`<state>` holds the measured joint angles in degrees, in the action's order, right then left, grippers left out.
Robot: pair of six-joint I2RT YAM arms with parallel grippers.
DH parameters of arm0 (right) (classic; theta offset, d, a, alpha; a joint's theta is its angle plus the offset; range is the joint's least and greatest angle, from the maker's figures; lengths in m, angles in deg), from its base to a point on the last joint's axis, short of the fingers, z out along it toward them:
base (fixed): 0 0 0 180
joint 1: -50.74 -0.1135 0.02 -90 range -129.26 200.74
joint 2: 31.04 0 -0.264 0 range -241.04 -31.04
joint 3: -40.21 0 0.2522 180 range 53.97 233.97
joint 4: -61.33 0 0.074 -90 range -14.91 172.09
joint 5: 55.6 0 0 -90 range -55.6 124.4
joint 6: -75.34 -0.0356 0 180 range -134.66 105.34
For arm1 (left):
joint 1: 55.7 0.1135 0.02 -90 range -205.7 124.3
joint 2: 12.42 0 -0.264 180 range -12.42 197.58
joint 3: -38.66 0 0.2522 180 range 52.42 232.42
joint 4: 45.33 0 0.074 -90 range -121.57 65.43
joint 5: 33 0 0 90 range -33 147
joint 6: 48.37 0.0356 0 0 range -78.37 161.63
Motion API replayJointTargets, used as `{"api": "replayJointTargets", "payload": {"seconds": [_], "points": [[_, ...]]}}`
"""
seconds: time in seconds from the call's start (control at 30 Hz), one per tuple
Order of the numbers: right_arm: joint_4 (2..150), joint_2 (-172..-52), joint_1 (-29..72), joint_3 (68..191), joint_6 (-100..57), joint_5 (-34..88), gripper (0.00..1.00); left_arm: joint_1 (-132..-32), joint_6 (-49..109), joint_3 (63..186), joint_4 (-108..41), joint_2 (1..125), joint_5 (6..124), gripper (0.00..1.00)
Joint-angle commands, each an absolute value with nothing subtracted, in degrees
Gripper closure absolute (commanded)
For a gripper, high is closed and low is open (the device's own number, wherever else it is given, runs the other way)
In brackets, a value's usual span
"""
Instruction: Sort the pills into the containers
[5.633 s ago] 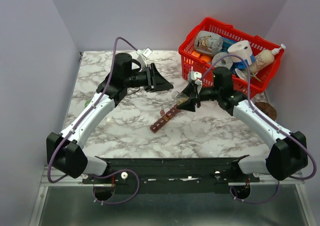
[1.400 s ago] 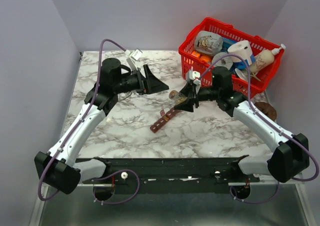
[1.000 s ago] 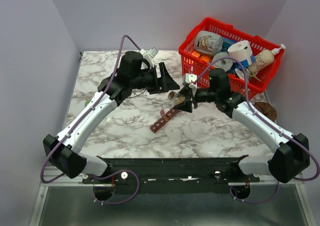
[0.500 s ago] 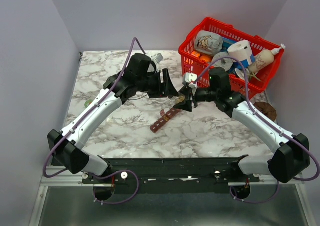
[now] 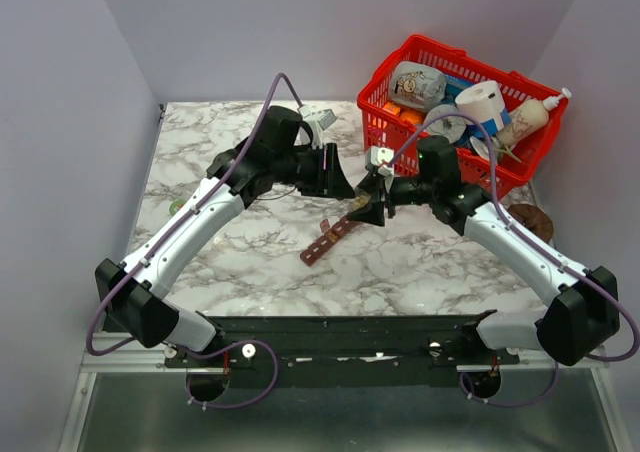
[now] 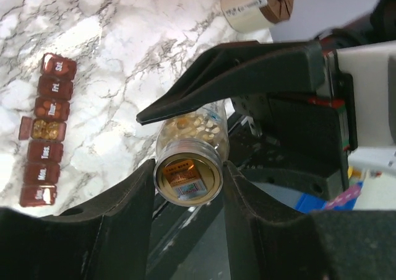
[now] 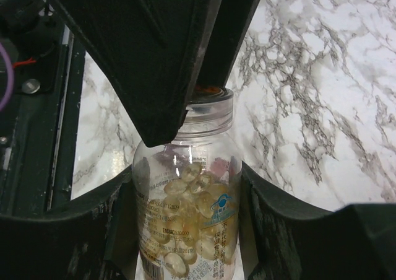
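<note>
Right fingers [image 7: 117, 221] are part-open, clamping the small clear plastic bottle [image 7: 185, 230] by its body, just beyond the far end of the dark red-brown strip of compartments [image 6: 44, 130] on the marble table [image 5: 250, 262]. Tan pills [image 7: 189, 190] sit inside the bottle. Left fingers [image 6: 137, 196] are part-open on the greenish round cap [image 6: 187, 179], apparently touching both sides. I'd seat that grip squarely, twist gently and keep the bottle steady.

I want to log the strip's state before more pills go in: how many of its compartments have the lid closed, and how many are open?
Closed compartments: 6
Open compartments: 1
Total: 7
</note>
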<state>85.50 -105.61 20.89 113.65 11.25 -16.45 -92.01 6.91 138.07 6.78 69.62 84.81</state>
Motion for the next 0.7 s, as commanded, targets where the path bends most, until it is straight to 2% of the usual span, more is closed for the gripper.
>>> {"api": "replayJointTargets", "payload": {"seconds": [0.0, 0.13, 0.3, 0.4, 0.43, 0.5, 0.53, 0.67], "points": [[82.82, -105.84, 20.42, 114.7, 8.11, -24.22, 0.93, -90.68, 19.8, 136.45, 7.37, 69.94, 97.38, 0.7], [80.2, -106.1, 20.51, 114.26, 3.82, -29.76, 0.93, -89.89, 30.27, 136.09, 11.21, 70.11, 103.05, 0.68], [77.11, -106.8, 20.51, 113.56, 0.11, -31.61, 0.93, -89.98, 36.97, 135.92, 13.78, 69.67, 101.91, 0.61], [77.02, -106.8, 20.51, 113.56, -0.07, -31.0, 0.93, -89.98, 36.45, 136.1, 13.96, 69.59, 99.81, 0.49], [77.02, -106.8, 20.51, 113.56, -0.07, -30.73, 0.93, -89.98, 36.27, 136.1, 13.09, 68.98, 99.19, 0.35], [77.02, -106.8, 20.51, 113.56, -0.07, -30.56, 0.93, -89.45, 34.61, 135.75, 11.24, 67.66, 97.61, 0.17], [77.02, -106.72, 20.51, 113.47, 0.02, -30.38, 0.93, -89.1, 33.99, 135.22, 9.23, 66.26, 97.43, 0.01], [77.2, -106.54, 20.59, 113.38, 0.46, -29.77, 0.93, -86.64, 28.28, 133.55, 3.86, 63.27, 98.91, 0.01]]}}
